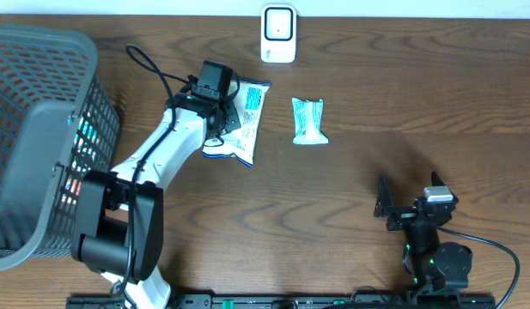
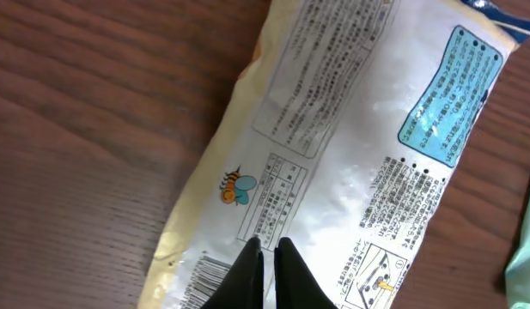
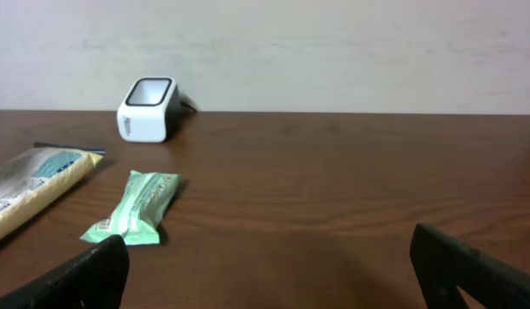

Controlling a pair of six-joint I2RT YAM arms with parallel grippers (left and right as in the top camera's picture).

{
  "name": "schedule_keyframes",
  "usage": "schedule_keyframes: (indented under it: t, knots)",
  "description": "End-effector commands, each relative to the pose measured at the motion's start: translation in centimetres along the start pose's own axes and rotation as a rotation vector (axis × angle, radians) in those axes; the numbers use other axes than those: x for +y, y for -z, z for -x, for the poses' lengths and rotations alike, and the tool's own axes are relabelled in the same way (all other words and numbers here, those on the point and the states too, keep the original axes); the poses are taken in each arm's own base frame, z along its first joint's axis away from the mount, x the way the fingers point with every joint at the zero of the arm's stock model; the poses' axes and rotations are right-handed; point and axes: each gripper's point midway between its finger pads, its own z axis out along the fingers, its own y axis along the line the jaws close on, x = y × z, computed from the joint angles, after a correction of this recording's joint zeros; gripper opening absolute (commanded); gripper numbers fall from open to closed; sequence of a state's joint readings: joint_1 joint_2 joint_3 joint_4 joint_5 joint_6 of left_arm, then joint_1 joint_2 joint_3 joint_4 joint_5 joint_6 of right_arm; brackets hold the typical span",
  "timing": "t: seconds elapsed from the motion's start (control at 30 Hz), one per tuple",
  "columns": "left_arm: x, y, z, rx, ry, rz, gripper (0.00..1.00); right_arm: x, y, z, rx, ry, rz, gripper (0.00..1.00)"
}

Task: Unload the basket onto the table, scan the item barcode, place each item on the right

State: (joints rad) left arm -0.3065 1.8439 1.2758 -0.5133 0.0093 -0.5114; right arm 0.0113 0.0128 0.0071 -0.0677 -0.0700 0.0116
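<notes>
The white packet (image 1: 246, 120) is lying flat on the table (image 1: 402, 103), left of centre and towards the far edge. Its printed back is facing up, and this is leaving its barcode (image 2: 204, 279) exposed for reading. The scanner (image 1: 278, 34) is standing at the middle of the far edge, near the packet's far end, so a short carry should be enough to present the code to its window. The green packet (image 1: 308, 121) is lying near the white one on its right, not touching it. The basket (image 1: 41, 129) is sitting at the left edge.

The left gripper (image 2: 266, 253) is standing over the white packet with its jaws closed together. Its tips are resting on the film just beside the barcode. Whether a fold of film is being pinched cannot be told. The right gripper (image 3: 269, 270) is sitting near the front right corner with its jaws spread wide, holding nothing, well apart from both packets.
</notes>
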Motion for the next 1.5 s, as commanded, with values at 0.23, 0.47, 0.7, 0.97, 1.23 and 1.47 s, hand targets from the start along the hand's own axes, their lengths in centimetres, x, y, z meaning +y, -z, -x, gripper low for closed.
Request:
schedule_keyframes:
  t: [0.23, 0.47, 0.7, 0.97, 1.23, 1.47]
  knots:
    - [-3.5, -1.7, -4.2, 0.103, -0.103, -0.058, 0.07, -0.3, 0.0, 0.0, -0.001, -0.010, -0.013, 0.99]
    - [-5.0, -1.5, -5.2, 0.097, -0.151, -0.069, 0.07, -0.3, 0.0, 0.0, -0.001, -0.010, -0.013, 0.99]
    - [-3.1, -0.5, -1.5, -0.018, -0.128, 0.011, 0.07, -0.3, 0.0, 0.0, -0.001, -0.010, -0.013, 0.99]
    - [-0.9, 1.1, 1.4, -0.078, -0.056, 0.012, 0.07, -0.3, 0.0, 0.0, -0.001, -0.010, -0.013, 0.99]
    - [-0.3, -1.7, -1.6, 0.032, -0.056, 0.024, 0.07, -0.3, 0.0, 0.0, -0.001, -0.010, -0.013, 0.99]
    - [-1.5, -3.9, -4.2, 0.103, -0.077, 0.026, 0.07, -0.3, 0.0, 0.0, -0.001, -0.010, -0.013, 0.99]
